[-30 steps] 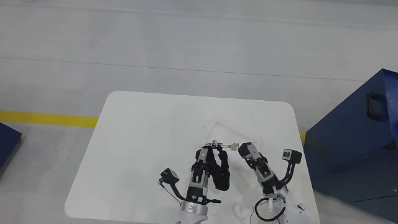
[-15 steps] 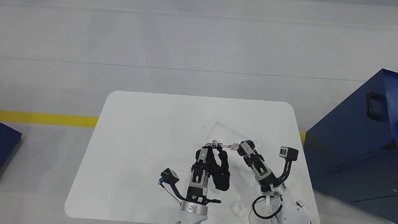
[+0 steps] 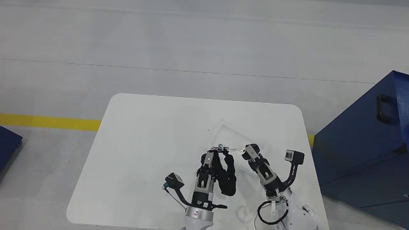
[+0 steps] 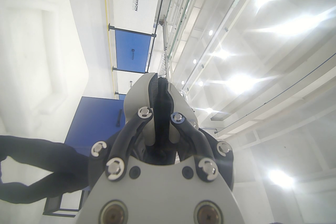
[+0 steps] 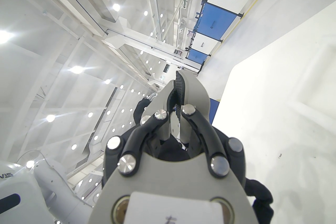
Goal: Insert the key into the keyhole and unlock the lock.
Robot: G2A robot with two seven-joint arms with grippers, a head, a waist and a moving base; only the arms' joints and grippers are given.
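Note:
High over the near part of the white table (image 3: 160, 140) my two grippers meet tip to tip. The left gripper (image 3: 218, 149), black-sleeved, is shut on a small metal lock (image 3: 222, 147). My right gripper (image 3: 245, 152) is shut on the silvery key (image 3: 237, 148), which points at the lock, and the two look close or touching. In the left wrist view the left gripper (image 4: 160, 80) has its pads pressed together, tilted up toward the ceiling. The right wrist view shows the right gripper (image 5: 178, 78) shut, with a bit of metal (image 5: 153, 96) just beyond it.
A blue cabinet (image 3: 370, 147) stands off the table's right side. The table's edge (image 5: 236, 70) runs past the right gripper. A faint square outline (image 3: 243, 134) marks the tabletop behind the grippers.
The right gripper has shifted a little to the left and closed at the key's end. The left gripper has stayed put.

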